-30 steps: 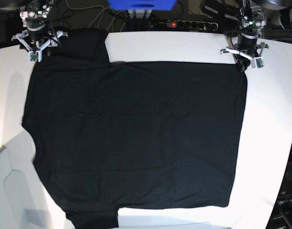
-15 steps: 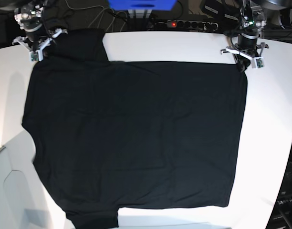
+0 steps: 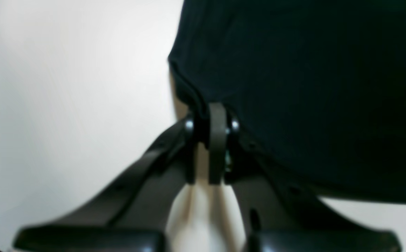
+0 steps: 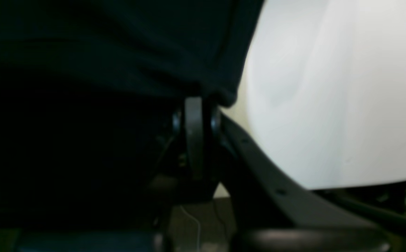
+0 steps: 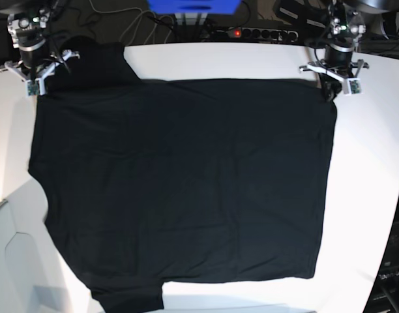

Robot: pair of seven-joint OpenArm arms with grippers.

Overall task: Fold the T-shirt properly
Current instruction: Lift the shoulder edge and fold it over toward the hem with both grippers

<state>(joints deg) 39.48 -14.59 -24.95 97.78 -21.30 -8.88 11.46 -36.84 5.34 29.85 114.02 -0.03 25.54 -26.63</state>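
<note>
The T-shirt (image 5: pixel 186 189) lies spread flat, plain side up, across the white table (image 5: pixel 375 163), its far corners pinched in the closed left gripper (image 3: pixel 212 105) and closed right gripper (image 4: pixel 203 99), so both should lift evenly and carry that edge over together.

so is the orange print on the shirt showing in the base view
No, the T-shirt lies spread on the white table showing only plain black cloth, with no orange print in sight.

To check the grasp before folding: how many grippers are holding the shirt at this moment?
2. The left gripper pinches the T-shirt at its far corner on the base view's right; the right gripper is shut on the cloth at the far corner on that view's left.
</note>
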